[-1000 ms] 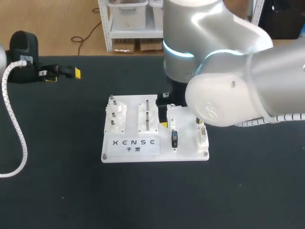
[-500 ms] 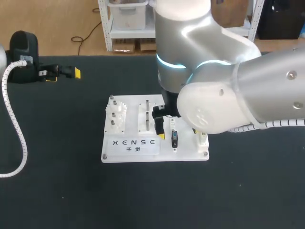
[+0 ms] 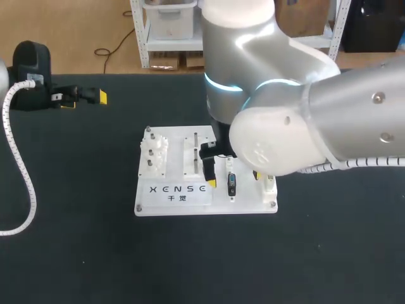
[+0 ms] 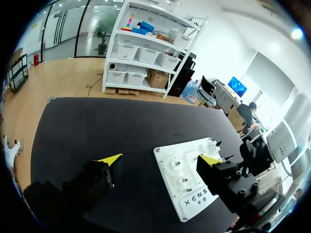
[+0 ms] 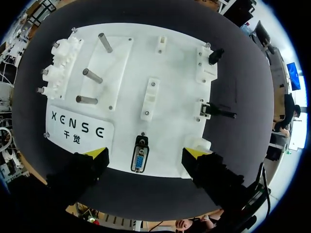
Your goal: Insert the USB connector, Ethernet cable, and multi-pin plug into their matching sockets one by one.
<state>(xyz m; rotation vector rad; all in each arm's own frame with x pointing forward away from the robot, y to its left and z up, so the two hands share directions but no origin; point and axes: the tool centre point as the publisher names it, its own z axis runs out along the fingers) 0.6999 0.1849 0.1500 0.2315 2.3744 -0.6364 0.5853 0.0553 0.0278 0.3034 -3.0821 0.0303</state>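
The white socket board (image 3: 171, 196) lies mid-table. My right gripper (image 3: 233, 179) hangs over its front right part, open. Seen from the right wrist, the multi-pin plug (image 5: 140, 158), black with a blue face, lies on the board (image 5: 175, 73) between the right gripper's (image 5: 146, 153) spread fingers, touching neither. Ahead of it stands a white socket block (image 5: 151, 98). A black connector (image 5: 216, 112) lies at the board's edge and another black plug (image 5: 214, 55) sits at the far corner. My left gripper (image 3: 82, 96) is far off at the table's back left, open and empty.
Steel pegs (image 5: 91, 74) and a white stack of gears (image 5: 60, 65) stand on the board's left half. My right arm's bulky body hides the board's back right part in the head view. Dark table (image 3: 95, 253) surrounds the board on all sides.
My right arm has shifted left and toward the board's front, bringing its open gripper over the multi-pin plug. The left arm has not moved.
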